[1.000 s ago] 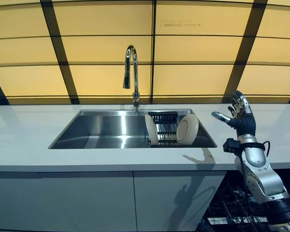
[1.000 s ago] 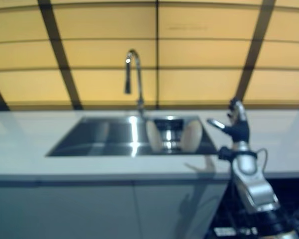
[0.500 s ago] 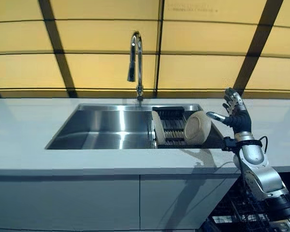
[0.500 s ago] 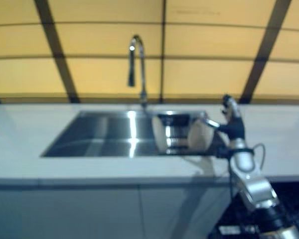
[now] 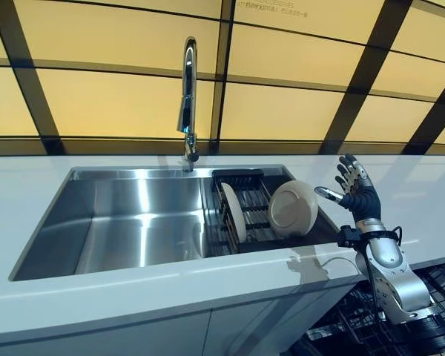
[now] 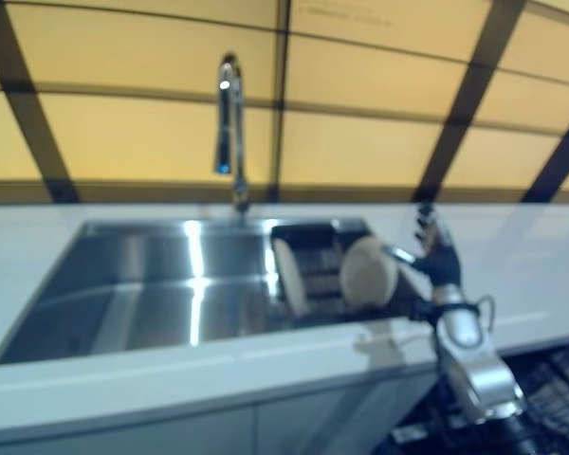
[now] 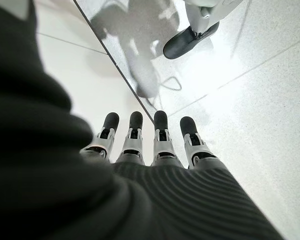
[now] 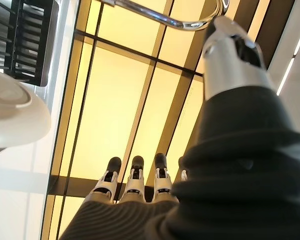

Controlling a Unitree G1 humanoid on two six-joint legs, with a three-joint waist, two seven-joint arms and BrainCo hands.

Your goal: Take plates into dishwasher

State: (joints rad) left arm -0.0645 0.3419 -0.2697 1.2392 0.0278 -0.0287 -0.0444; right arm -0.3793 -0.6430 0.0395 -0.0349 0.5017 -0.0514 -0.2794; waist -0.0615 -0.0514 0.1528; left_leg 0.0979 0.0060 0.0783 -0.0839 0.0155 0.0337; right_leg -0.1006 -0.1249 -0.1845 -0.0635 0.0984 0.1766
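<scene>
head stereo pair looking down at the same sink (image 5: 133, 222) and worktop (image 5: 30, 178), left wrist cam aimed at floor (image 7: 250, 100), right wrist cam up close, facing the far wall

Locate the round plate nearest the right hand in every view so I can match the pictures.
Left eye view: plate right of centre, in the sink rack.
Right eye view: plate right of centre.
Left wrist view: not in it.
Right wrist view: plate at the edge.
Shared landmark: tap.

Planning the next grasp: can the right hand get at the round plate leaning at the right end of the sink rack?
Probably yes. The right hand is open beside the plate, with only the sink's edge between them and nothing blocking.
</scene>
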